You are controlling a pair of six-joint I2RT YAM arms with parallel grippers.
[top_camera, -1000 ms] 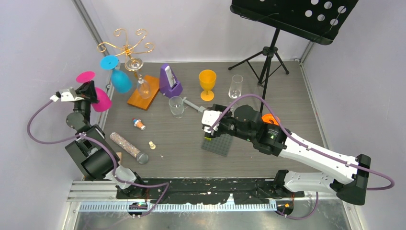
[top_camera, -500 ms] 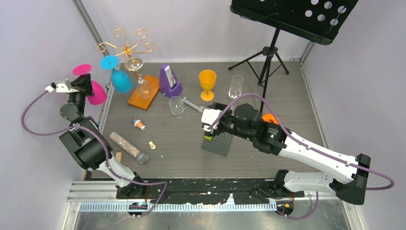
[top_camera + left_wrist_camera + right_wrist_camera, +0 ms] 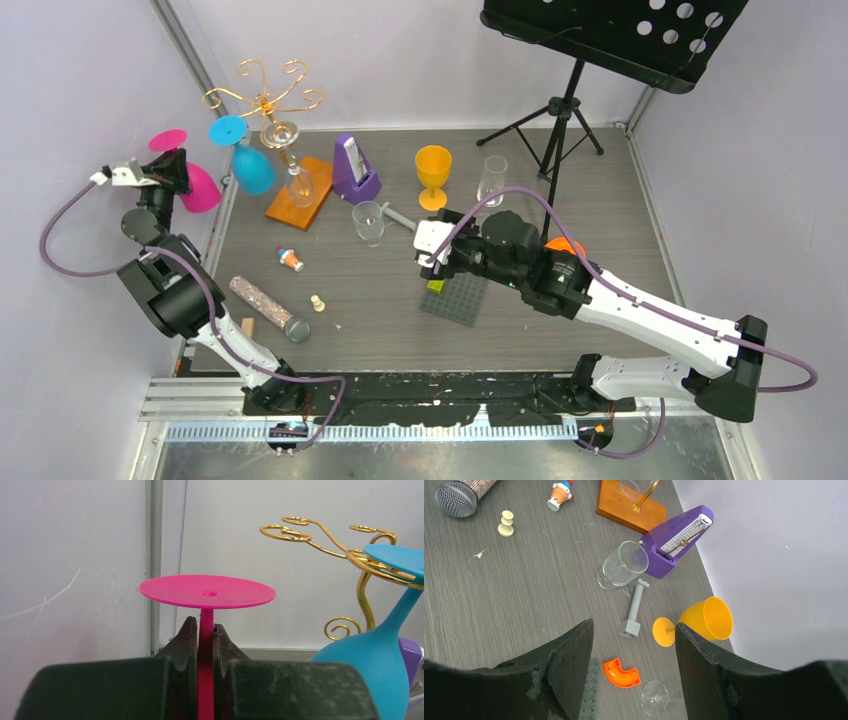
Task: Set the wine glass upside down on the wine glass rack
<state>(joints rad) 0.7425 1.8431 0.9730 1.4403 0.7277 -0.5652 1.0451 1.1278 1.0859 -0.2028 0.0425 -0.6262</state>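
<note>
Fingers point(image 3: 186, 641) of the left claw point(image 3: 205, 630) were pressed together on the thin stem of the pink wine glass point(image 3: 207, 591), pinching it just under its round foot. The foot faced up, so the glass sat upside down in the grip. From above, claw and glass were up in the air at the table's point(image 3: 600, 220) left edge, close to the side wall. The wine glass rack point(image 3: 265, 98) stood just beyond and to the right, apart from the pink glass, its gold scroll arms rising from an orange base point(image 3: 303, 200). A blue wine glass point(image 3: 252, 168) hung bowl-down from one arm, between the pink glass and the rack's stem. A clear glass point(image 3: 300, 183) hung beside that stem.

Well apart, near the table's middle, the right claw point(image 3: 634, 645) was spread wide, holding nothing, over a gray studded plate point(image 3: 455, 298). Its wrist view took in a purple metronome point(image 3: 676, 542), a clear tumbler point(image 3: 624, 570) and an orange goblet point(image 3: 706, 619).
</note>
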